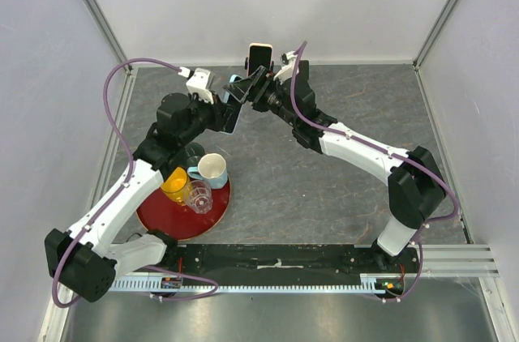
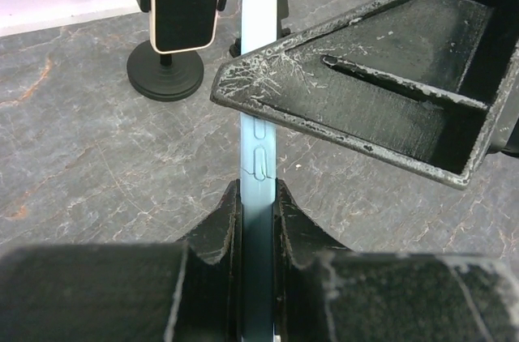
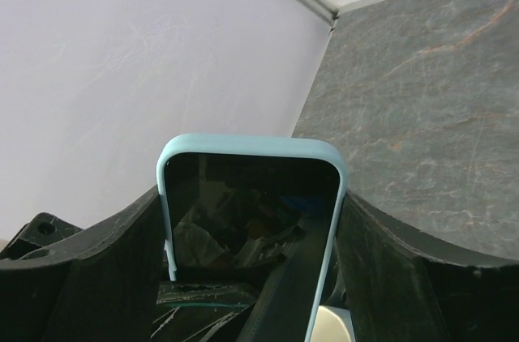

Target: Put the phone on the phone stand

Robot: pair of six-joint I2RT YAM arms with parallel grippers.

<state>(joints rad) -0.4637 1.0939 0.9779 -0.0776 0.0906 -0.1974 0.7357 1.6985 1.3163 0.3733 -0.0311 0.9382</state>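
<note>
Left wrist view showed the left gripper (image 2: 258, 196) pinching the blue phone (image 2: 258, 143) edgewise near the back of the table (image 2: 97, 164), while the right gripper (image 3: 251, 212) straddled it with wide jaws, grip unclear; an uneven handover could have twisted it loose.

Right fingers (image 2: 365, 74) astride phone (image 2: 258, 139); stand (image 2: 166, 74) beyond
</note>
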